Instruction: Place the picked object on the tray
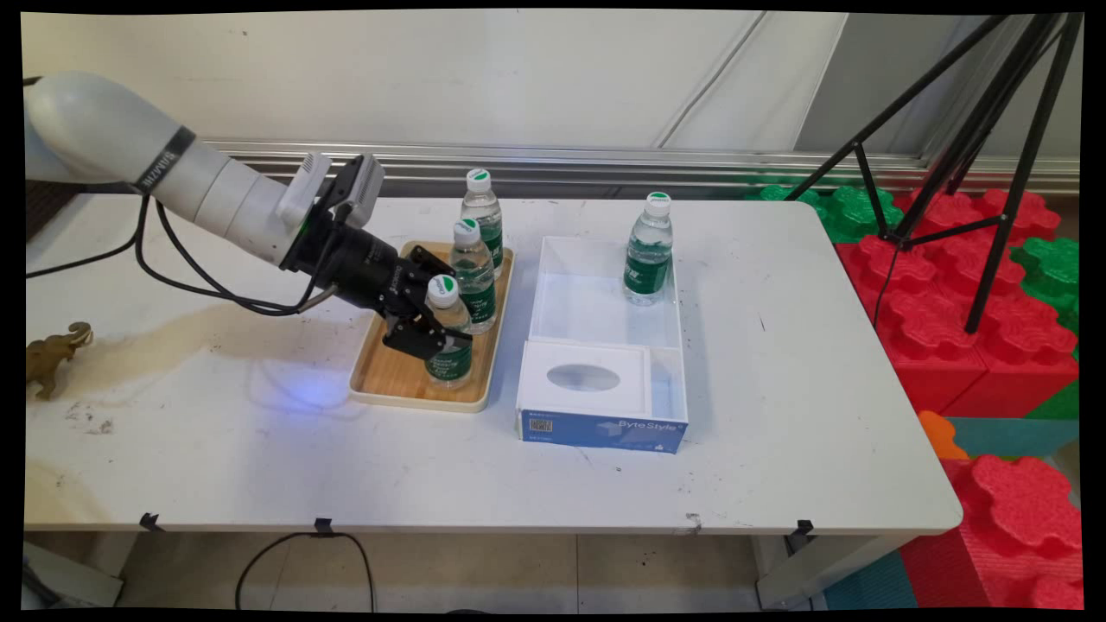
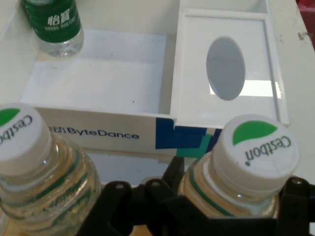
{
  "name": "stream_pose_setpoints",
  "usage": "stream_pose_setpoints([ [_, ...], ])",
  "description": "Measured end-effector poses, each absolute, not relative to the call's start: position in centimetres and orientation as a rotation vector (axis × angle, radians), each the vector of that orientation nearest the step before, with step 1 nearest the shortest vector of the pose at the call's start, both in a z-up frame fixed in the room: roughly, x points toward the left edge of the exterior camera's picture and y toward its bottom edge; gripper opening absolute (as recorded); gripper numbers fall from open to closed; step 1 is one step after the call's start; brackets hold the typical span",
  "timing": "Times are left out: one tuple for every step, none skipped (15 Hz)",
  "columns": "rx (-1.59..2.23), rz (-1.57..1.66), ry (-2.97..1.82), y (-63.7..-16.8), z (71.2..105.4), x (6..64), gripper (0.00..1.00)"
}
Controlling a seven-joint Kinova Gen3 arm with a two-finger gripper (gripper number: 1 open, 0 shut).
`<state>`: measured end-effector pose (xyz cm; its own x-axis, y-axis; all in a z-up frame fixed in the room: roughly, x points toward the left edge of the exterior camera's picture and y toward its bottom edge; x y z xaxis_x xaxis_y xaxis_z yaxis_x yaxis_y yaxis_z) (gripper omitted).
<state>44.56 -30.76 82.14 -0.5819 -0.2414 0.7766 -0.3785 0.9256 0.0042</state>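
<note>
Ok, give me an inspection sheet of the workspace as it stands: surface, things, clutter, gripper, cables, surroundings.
Surface: white table, brownish stains at left.
Things: wooden tray holding three water bottles; nearest bottle between the gripper's fingers; fourth bottle standing in the white box.
Clutter: toy elephant at left edge.
Gripper: gripper around nearest bottle; closure unclear.
Cables: black cables hanging from arm.
Surroundings: tripod, red and green foam blocks at right.

Bright even light; soft shadows on table [image 1: 605, 484]; hand view slightly soft.
</note>
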Motion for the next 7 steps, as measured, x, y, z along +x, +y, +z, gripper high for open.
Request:
stream_pose_setpoints([
  [0.438, 0.202, -2.217, -30.78, 81.89, 44.58, 0.0],
  [0.439, 0.202, -2.215, -30.77, 81.63, 44.63, 0.0],
  [0.439, 0.201, -2.214, -30.77, 81.39, 44.67, 0.0],
  [0.44, 0.2, -2.212, -30.78, 81.24, 44.71, 1.0],
  [0.442, 0.201, -2.208, -30.8, 81.15, 44.77, 1.0],
  [0.446, 0.199, -2.204, -30.78, 81.08, 44.86, 1.0],
  [0.451, 0.195, -2.202, -30.72, 81.08, 44.96, 1.0],
])
